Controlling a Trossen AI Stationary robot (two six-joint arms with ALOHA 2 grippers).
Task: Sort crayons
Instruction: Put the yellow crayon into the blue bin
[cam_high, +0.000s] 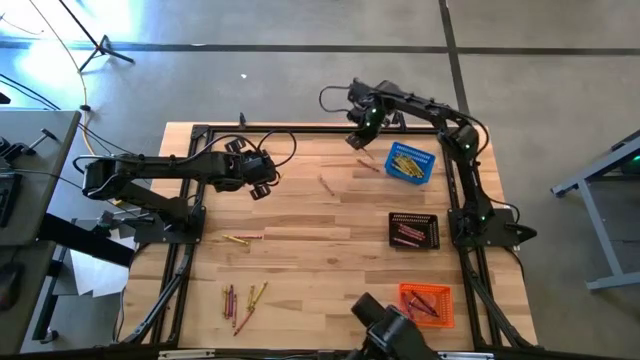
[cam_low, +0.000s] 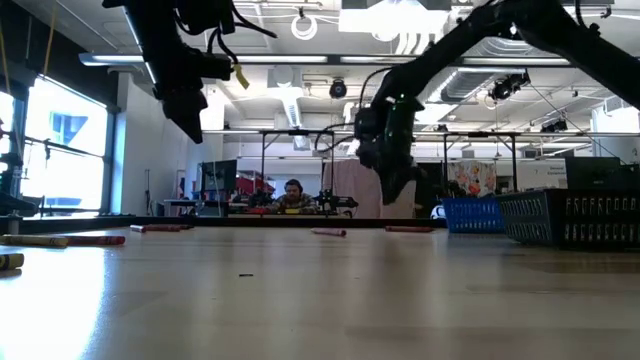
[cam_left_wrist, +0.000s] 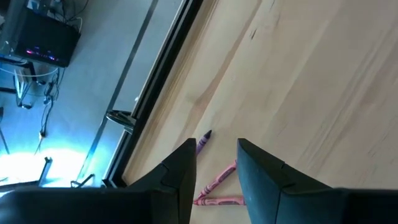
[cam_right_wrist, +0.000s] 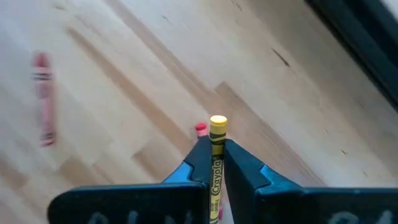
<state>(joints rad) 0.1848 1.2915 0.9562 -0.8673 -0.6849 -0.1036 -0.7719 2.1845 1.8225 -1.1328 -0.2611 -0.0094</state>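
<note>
My right gripper (cam_high: 358, 137) hangs over the table's far side, just left of the blue basket (cam_high: 411, 162), and is shut on a yellow crayon (cam_right_wrist: 217, 143). My left gripper (cam_high: 263, 181) is open and empty above the table's left half; past its fingers (cam_left_wrist: 214, 152) a purple crayon (cam_left_wrist: 202, 142) and two pink crayons (cam_left_wrist: 218, 180) lie flat on the wood. More crayons lie flat on the table: two near the far middle (cam_high: 326, 184), two at the left (cam_high: 241, 238) and a cluster at the near left (cam_high: 245, 299). My right gripper pinches the yellow crayon between its two fingers. The crayon lies along the fingers, and its flat end (cam_right_wrist: 218, 123) sticks out past their tips. The fingers point down from above (cam_low: 392, 185), and the crayon is lifted clear of the table.
The blue basket holds yellow crayons, the black basket (cam_high: 413, 230) holds red ones, and the orange basket (cam_high: 427, 303) stands at the near right. A red crayon (cam_right_wrist: 43, 98) and another red tip (cam_right_wrist: 200, 129) lie under my right gripper. Bare wood lies in the middle.
</note>
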